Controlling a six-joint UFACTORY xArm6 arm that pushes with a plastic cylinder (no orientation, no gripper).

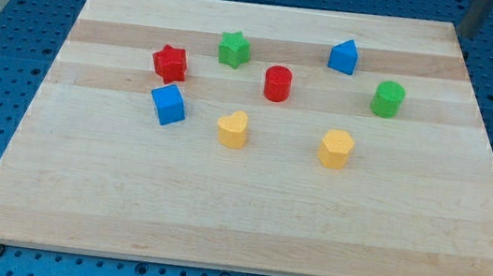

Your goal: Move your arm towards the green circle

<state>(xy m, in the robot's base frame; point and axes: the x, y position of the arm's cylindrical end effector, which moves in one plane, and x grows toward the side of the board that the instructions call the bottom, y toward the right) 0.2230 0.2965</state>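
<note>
The green circle [388, 99] is a short green cylinder on the right side of the wooden board [244, 232]. A grey, blurred rod comes in at the view's top right corner. Its lower end, my tip [465, 34], is at the board's top right corner, above and to the right of the green circle and well apart from it. The tip touches no block.
Also on the board are a blue triangle-like block [343, 57], a red cylinder [278, 83], a green star [234, 49], a red star [170, 63], a blue cube [168, 104], a yellow heart [232, 129] and a yellow hexagon-like block [336, 149]. A blue perforated table surrounds the board.
</note>
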